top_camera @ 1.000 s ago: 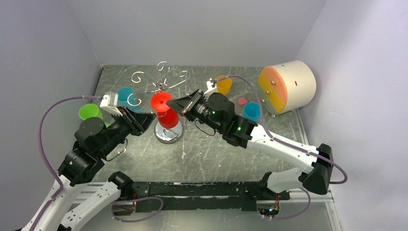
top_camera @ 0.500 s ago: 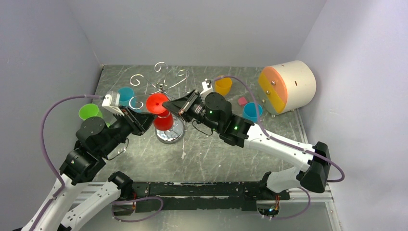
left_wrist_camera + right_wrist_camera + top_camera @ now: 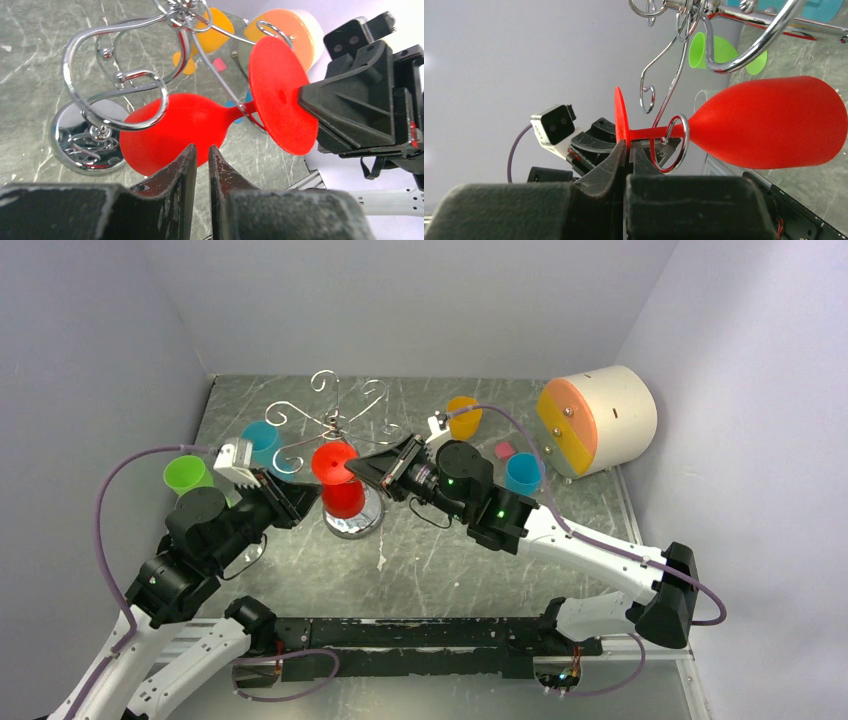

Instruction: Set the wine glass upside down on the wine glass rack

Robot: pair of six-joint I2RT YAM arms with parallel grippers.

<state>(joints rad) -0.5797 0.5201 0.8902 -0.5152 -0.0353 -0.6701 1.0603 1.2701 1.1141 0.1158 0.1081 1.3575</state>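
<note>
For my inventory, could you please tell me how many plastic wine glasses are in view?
6: red wine glass on the wine glass rack; green, teal and clear left; orange and blue right. Others may be hidden.

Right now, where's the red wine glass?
In the top view the red wine glass hangs upside down mid-table at the wine glass rack, above its round base, between both grippers; the right gripper pinches its foot.
</note>
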